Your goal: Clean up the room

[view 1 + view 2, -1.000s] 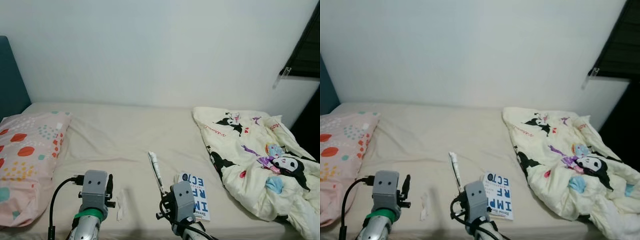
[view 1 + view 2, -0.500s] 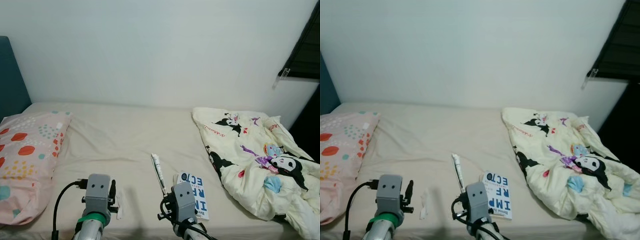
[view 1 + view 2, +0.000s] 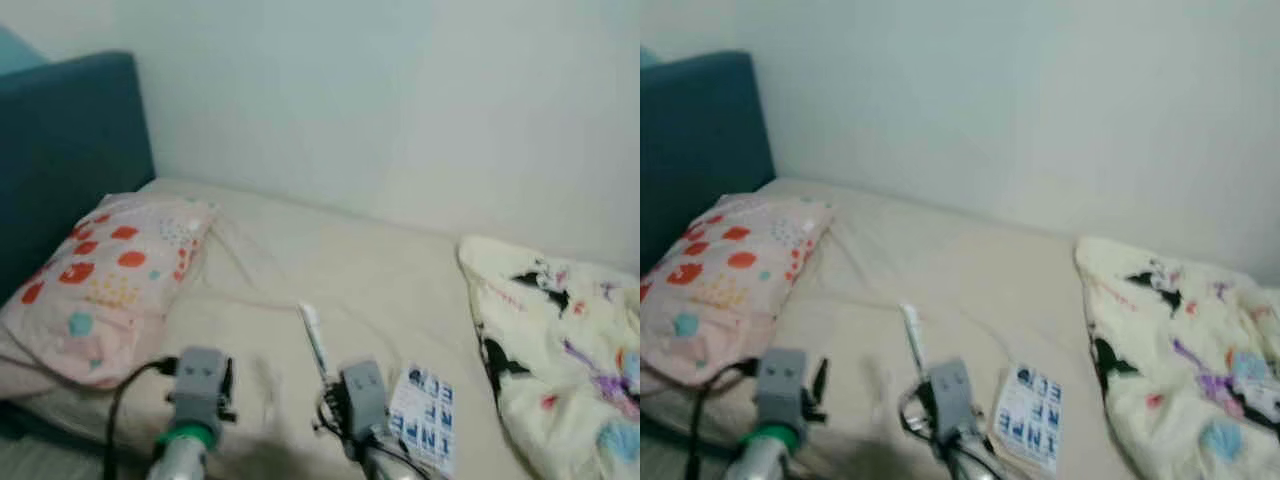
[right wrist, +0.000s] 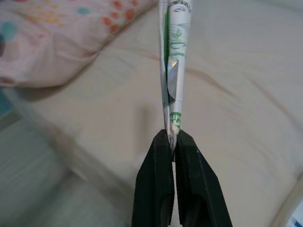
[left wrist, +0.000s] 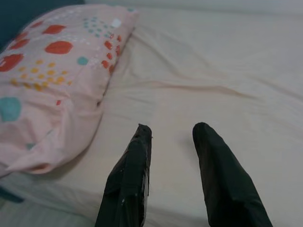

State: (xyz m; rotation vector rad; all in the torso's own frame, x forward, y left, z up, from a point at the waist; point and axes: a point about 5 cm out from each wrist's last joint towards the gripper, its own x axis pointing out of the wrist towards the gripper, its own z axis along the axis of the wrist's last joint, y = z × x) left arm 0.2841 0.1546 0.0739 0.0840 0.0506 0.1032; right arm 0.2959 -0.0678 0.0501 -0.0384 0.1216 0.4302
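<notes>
The right gripper (image 4: 173, 142) is clenched on the tube (image 4: 173, 61), whose long axis points straight ahead toward frame centre, while the left gripper (image 5: 173, 142) hangs released over the bed (image 5: 227, 71).

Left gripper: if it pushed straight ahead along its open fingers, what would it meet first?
Probably the bare bed sheet. The left gripper points over open sheet, with the pink pillow off to one side of that line. Depth is hard to judge.

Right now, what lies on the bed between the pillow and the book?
A small white scrap lies between the pillow and the book, in both eye views.
</notes>
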